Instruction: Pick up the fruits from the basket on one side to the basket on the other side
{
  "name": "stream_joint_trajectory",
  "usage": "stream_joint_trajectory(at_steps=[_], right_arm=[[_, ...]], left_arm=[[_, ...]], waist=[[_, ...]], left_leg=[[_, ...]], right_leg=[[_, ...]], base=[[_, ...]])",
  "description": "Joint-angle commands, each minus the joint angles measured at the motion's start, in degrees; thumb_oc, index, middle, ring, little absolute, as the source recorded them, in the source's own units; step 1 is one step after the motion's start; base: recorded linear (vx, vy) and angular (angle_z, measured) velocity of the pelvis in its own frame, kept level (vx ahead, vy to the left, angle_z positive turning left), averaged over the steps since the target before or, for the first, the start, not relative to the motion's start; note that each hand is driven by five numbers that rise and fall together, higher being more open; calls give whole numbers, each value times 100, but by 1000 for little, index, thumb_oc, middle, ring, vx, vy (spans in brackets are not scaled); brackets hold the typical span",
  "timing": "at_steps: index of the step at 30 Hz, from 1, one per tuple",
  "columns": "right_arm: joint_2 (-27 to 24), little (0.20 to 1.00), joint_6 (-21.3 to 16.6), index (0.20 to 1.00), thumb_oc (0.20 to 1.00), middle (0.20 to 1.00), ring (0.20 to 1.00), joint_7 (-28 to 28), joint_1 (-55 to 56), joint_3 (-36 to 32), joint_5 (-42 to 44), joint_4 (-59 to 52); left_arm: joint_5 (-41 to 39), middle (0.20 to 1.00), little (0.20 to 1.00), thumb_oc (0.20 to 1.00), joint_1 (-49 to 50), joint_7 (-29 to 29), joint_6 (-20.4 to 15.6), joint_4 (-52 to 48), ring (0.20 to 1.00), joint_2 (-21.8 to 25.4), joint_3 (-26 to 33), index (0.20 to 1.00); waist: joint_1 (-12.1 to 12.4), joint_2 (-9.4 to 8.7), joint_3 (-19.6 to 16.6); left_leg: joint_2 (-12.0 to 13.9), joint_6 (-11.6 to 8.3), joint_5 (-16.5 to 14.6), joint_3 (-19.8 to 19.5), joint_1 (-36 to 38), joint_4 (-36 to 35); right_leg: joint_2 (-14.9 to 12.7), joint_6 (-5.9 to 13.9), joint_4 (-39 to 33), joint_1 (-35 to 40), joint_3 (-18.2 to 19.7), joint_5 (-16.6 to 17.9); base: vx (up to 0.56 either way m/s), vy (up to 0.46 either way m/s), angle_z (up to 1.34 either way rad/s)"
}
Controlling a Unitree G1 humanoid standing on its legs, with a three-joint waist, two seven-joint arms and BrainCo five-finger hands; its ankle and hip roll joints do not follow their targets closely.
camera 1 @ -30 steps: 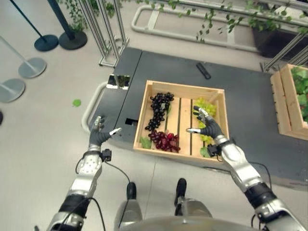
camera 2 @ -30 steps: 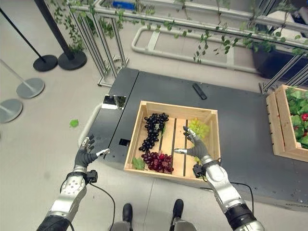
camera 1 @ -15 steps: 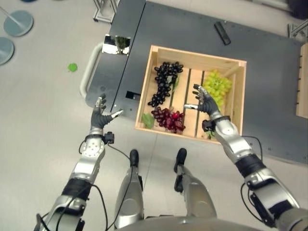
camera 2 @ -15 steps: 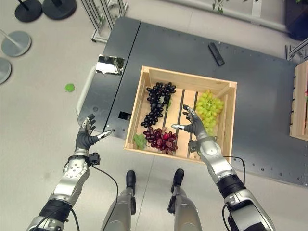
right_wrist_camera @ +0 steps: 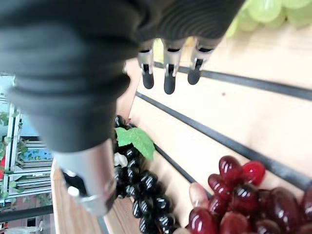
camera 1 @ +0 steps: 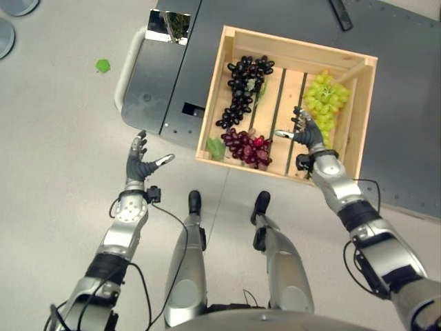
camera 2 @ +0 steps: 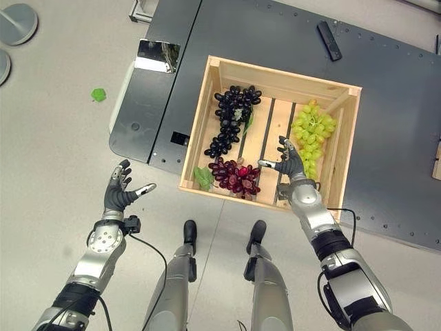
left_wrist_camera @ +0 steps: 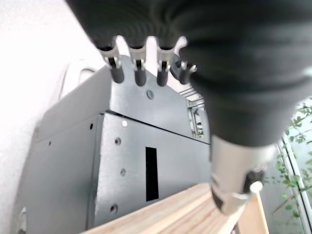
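A wooden crate (camera 1: 296, 40) on a dark platform holds a black grape bunch (camera 1: 242, 86), a red grape bunch (camera 1: 249, 146) and a green grape bunch (camera 1: 325, 100). My right hand (camera 1: 306, 136) hovers open inside the crate, between the red bunch and the near end of the green bunch, holding nothing. Its straight fingers (right_wrist_camera: 168, 78) point over the slats, with the red grapes (right_wrist_camera: 239, 200) and black grapes (right_wrist_camera: 146, 195) beside them. My left hand (camera 1: 140, 165) is open above the floor, in front of the platform's left end, with its fingers (left_wrist_camera: 139, 68) spread.
The crate sits on a dark grey platform (camera 1: 427, 103) with a white handle (camera 1: 127, 69) on its left side. A black bar-shaped object (camera 1: 342, 14) lies beyond the crate. A green leaf (camera 1: 103, 65) lies on the floor. Round stand bases (camera 2: 17, 14) are at far left.
The whole picture has shifted as the camera tilted down and closer. Both hands stay open but have moved lower.
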Motion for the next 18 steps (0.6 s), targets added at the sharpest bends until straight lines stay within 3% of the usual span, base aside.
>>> stream_joint_trajectory(at_steps=[1, 18], right_arm=[[-329, 1000, -230, 1000, 1000, 1000, 1000, -117, 11, -259, -14, -276], [-755, 1000, -289, 1000, 1000, 1000, 1000, -199, 240, -734, 35, -355]], left_arm=[[-78, 1000, 1000, 1000, 59, 122, -193, -509, 1000, 178, 186, 1000], [-34, 1000, 1000, 1000, 200, 77, -190, -487, 1000, 218, 260, 1000]], waist=[[-89, -81, 28], [-193, -158, 69]], left_leg=[[-154, 214, 32, 24, -269, 238], [-170, 260, 15, 129, -273, 185]], right_leg=[[-224, 460, 529, 21, 76, -602], [-201, 499, 287, -11, 200, -434]], base=[[0, 0, 0], [1, 2, -1]])
